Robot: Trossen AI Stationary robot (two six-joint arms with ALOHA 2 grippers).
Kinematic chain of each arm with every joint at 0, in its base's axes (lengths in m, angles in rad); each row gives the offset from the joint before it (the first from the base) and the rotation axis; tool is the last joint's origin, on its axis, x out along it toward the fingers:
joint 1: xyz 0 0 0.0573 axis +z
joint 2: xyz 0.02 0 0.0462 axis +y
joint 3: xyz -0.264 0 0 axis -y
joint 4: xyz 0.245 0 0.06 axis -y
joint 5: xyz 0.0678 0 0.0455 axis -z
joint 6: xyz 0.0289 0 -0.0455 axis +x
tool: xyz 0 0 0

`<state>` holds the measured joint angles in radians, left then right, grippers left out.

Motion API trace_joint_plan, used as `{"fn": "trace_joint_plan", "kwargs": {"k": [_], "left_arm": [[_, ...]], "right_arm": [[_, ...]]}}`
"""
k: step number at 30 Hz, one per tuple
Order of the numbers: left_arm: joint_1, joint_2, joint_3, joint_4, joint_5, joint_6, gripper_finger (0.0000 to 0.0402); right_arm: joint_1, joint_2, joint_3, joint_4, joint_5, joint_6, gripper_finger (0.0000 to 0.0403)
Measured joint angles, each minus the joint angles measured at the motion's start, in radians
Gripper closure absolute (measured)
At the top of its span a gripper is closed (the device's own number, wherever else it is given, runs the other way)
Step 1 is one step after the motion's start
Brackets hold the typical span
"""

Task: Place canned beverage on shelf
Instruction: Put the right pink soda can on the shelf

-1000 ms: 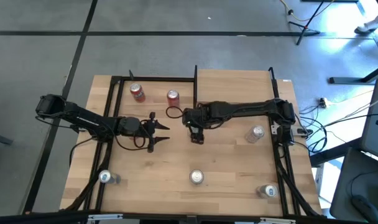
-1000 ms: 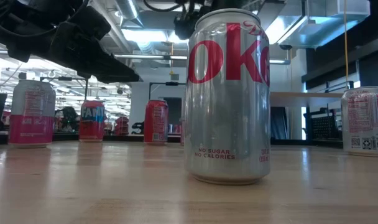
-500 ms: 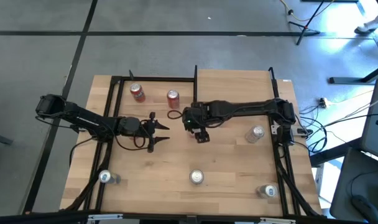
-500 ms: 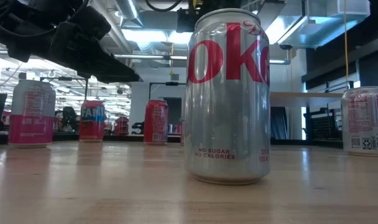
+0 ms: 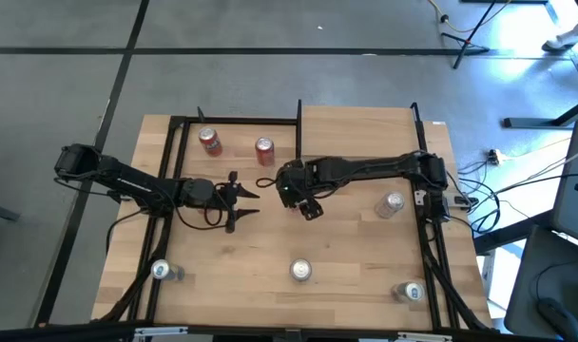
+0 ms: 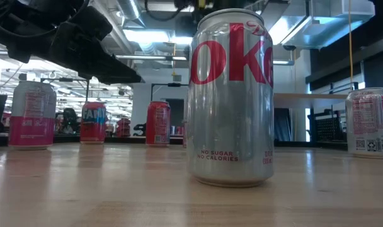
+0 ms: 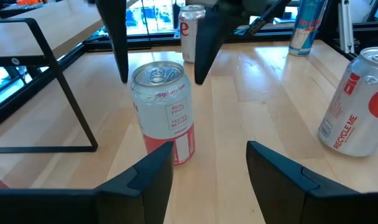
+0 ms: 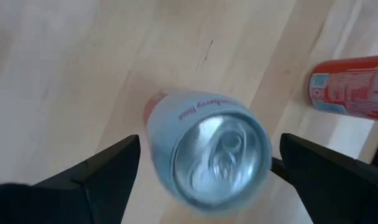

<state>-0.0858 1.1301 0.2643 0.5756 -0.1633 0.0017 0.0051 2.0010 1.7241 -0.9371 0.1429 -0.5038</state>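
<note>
Since a second ago the right gripper [image 5: 308,203] has twisted slightly at its wrist and edged toward 3 o'clock, while the left arm has not moved. At the tabletop's [image 5: 270,247] 7 o'clock stands a silver can [image 5: 162,272]. At 11 o'clock two red cans [image 5: 210,142] stand upright inside a black frame. The left gripper [image 5: 249,202] hovers left of centre, its fingers partly parted and empty, pointing toward 3 o'clock. Just beyond it stands the raspberry can [image 7: 163,112], sealed, silver above and red below, reading "raspberry" and "REAL FRUIT". It is upright on the tabletop near centre, at about 7 o'clock from the shelf [image 5: 356,128] and apart from it. The right gripper hangs over this can with its fingers [image 7: 119,43] spread wide, one on each side of the can's top, close but not clearly touching. At 6 o'clock stands a Diet Coke can [image 6: 231,98] printed "NO SUGAR NO CALORIES". The shelf sits at the table's 1 o'clock. At 3 o'clock stands a silver can [image 7: 357,102].
</note>
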Motion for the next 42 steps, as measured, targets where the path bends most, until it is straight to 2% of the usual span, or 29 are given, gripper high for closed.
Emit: {"fn": "trace_joint_plan", "kwargs": {"k": [7,12,14,15,18,23,27,30,34,36,42], "left_arm": [[0.000,0.000,0.001,-0.008,0.001,0.000,0.0209],[0.000,0.000,0.001,-0.008,0.001,0.001,0.0209],[0.000,0.000,0.001,-0.007,0.001,0.000,0.0209],[0.000,0.000,0.001,-0.007,0.001,0.000,0.0209],[0.000,0.000,0.001,-0.007,0.001,0.000,0.0209],[0.000,0.000,0.001,-0.005,-0.001,-0.016,0.0209],[0.000,0.000,0.001,0.002,-0.007,-0.032,0.0209],[0.000,0.000,0.001,0.002,-0.007,-0.065,0.0209],[0.000,0.000,0.001,0.002,-0.007,-0.073,0.0209],[0.000,0.000,0.001,0.003,-0.007,-0.073,0.0209],[0.000,0.000,0.000,0.005,-0.007,-0.071,0.0209]], "right_arm": [[0.000,0.052,0.000,-0.005,0.063,-0.006,0.0036],[0.002,0.051,0.000,0.001,0.050,0.053,0.0095],[0.002,0.050,0.008,-0.014,0.051,0.133,0.0126],[0.001,0.050,0.010,-0.020,0.054,0.182,0.0128],[0.001,0.052,0.032,-0.053,0.066,0.362,0.0128],[0.001,0.051,0.104,-0.178,0.045,0.779,0.0128],[0.001,0.051,0.107,-0.213,-0.008,0.955,0.0125],[-0.007,0.058,0.073,-0.189,-0.059,0.984,0.0098],[-0.011,0.060,0.048,-0.127,-0.030,0.962,0.0069],[-0.012,0.060,0.047,-0.099,-0.013,0.934,0.0060],[-0.011,0.061,0.082,-0.134,-0.074,0.905,0.0052]]}}
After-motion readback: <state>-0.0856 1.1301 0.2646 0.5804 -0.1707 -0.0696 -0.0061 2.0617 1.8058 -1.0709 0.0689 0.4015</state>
